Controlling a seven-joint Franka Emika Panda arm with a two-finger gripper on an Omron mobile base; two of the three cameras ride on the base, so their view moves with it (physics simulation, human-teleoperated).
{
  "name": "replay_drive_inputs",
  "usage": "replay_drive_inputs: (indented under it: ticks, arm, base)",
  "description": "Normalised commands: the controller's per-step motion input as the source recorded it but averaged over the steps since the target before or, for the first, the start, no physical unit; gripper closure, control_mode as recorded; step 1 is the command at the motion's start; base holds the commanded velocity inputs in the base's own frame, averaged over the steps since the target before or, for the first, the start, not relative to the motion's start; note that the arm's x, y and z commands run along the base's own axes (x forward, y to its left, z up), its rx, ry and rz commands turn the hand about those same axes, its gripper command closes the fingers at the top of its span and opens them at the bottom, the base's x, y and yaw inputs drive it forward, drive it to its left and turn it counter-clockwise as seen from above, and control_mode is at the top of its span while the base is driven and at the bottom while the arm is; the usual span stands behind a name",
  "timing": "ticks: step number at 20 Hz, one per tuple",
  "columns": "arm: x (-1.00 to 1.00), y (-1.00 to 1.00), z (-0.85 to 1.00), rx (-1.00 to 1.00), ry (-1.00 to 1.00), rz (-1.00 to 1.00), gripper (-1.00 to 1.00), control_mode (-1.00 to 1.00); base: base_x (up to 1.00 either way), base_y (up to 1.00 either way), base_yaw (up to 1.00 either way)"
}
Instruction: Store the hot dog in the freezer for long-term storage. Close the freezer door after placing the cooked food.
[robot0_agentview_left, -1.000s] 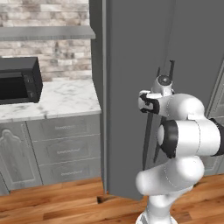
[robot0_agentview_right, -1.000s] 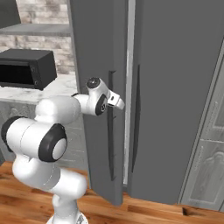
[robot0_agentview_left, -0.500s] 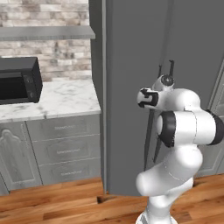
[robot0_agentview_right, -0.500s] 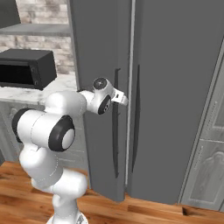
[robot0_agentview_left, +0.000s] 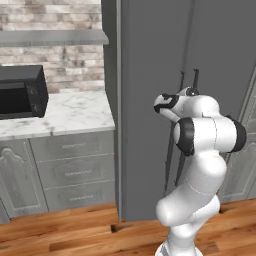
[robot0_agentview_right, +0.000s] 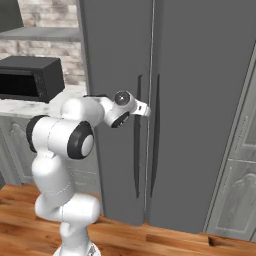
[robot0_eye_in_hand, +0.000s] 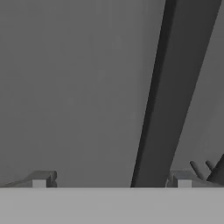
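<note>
My gripper (robot0_eye_in_hand: 111, 183) hangs with jaws wide apart and empty, right up against the freezer door (robot0_agentview_right: 117, 75), its black bar handle (robot0_eye_in_hand: 168, 96) running between the fingertips. The freezer (robot0_agentview_left: 150, 100) is shut; I cannot see the hot dog. If I close off-centre, the fingers may slip off the thin bar, or pulling askew could stall the door.

From my seat the arm is folded up tight: big elbow joint sticking out toward the cameras, forearm reaching forward at about chest height. Gripper (robot0_eye_in_hand: 111, 181) is pointed straight ahead, jaws spread wide apart, the freezer's bar handle between the fingertips (robot0_eye_in_hand: 41, 180). On the right base cam the wrist (robot0_agentview_right: 122, 107) sits level, hand angled slightly right.
</note>
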Motion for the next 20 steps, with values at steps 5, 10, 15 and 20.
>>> replay_drive_inputs:
  ticks: [5, 10, 15, 20]
  arm:
    - [0.55, -0.11, 0.08, 0.0, 0.03, 0.04, -1.0, -1.0]
    - [0.39, -0.01, 0.07, -0.02, 0.01, 0.01, -1.0, -1.0]
    - [0.18, 0.0, 0.03, -0.03, 0.0, 0.0, -1.0, -1.0]
    - [0.13, 0.01, 0.09, -0.05, 0.08, 0.0, -1.0, -1.0]
  base:
    - [0.0, 0.0, 0.0]
    - [0.0, 0.0, 0.0]
    - [0.0, 0.0, 0.0]
    - [0.0, 0.0, 0.0]
